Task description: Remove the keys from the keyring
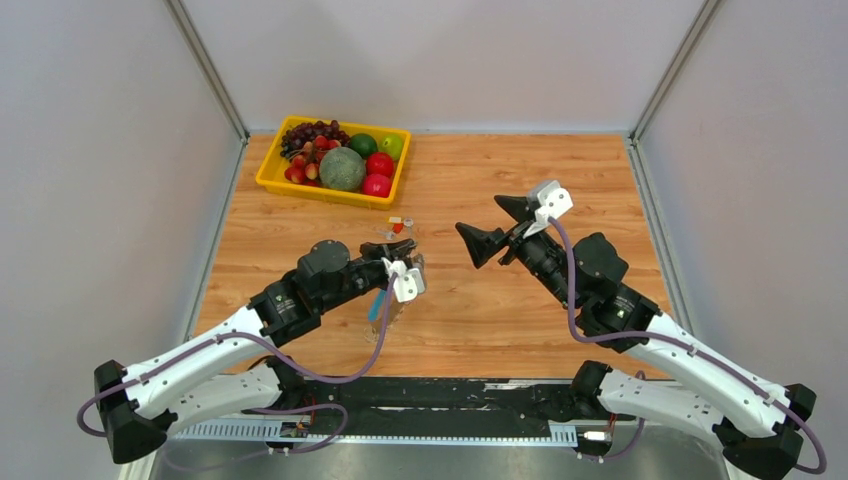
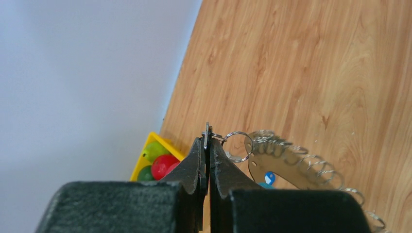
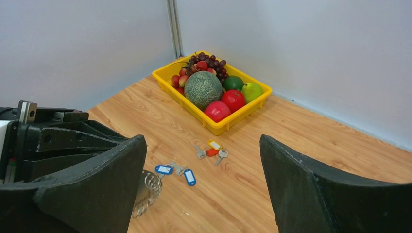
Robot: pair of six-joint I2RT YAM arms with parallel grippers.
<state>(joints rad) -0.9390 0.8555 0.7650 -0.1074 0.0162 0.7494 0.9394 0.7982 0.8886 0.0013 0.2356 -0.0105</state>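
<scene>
My left gripper (image 2: 208, 143) is shut on a thin silvery key (image 2: 207, 132), edge-on between the tips. A small split ring (image 2: 238, 145) links the key to the keyring (image 2: 296, 162), a hoop fringed with silvery rings. In the top view the left gripper (image 1: 408, 262) holds the keyring (image 1: 378, 303), its blue arc hanging just below. Loose keys lie on the table: two with blue tags (image 3: 189, 176) and a group with yellow and red tags (image 3: 214, 148), also in the top view (image 1: 400, 222). My right gripper (image 1: 495, 225) is open and empty, right of them, above the table (image 3: 202, 138).
A yellow fruit tray (image 1: 268, 178) with a melon, grapes and apples stands at the back left; it also shows in the right wrist view (image 3: 214, 127). Grey walls close the table (image 1: 560, 300) on three sides.
</scene>
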